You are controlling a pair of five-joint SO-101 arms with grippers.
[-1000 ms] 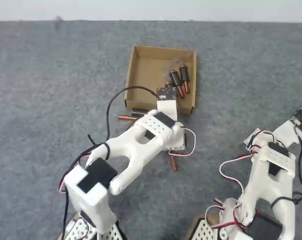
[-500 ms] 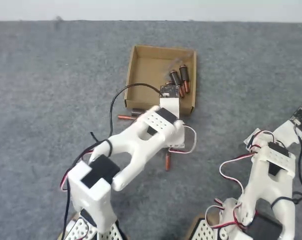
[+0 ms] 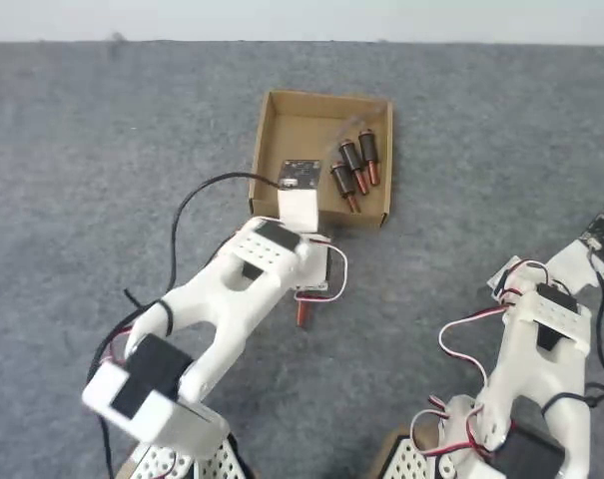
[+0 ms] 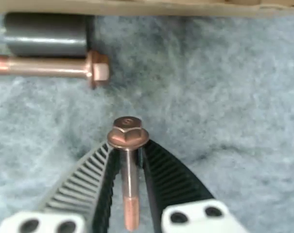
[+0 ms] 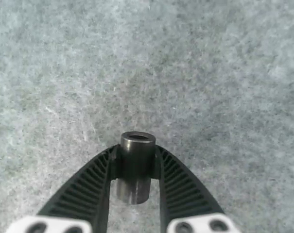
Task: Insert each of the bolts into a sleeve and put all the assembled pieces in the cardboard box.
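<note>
1. Firmly closed, the left gripper pinches a copper bolt by its shank, the head poking past the fingertips, near the cardboard box
2. The right gripper clamps a dark sleeve, its open end pointing outward, well apart from the box
3. Three assembled pieces lie inside the box

Table: top covered w/ grey felt-type mat, short fibrous nap, mottled light/dark grey. Surface flat. Far edge runs straight across the top of the high view. Beyond it: pale strip, off-white, plain; wall or backdrop, cannot tell which. Small dark speck sits at the far edge, toward the view's left. Light: even, diffuse, approx. from above; shadows on mat soft and short. Wrist views: same grey nap close up, individual fibres distinct.
</note>
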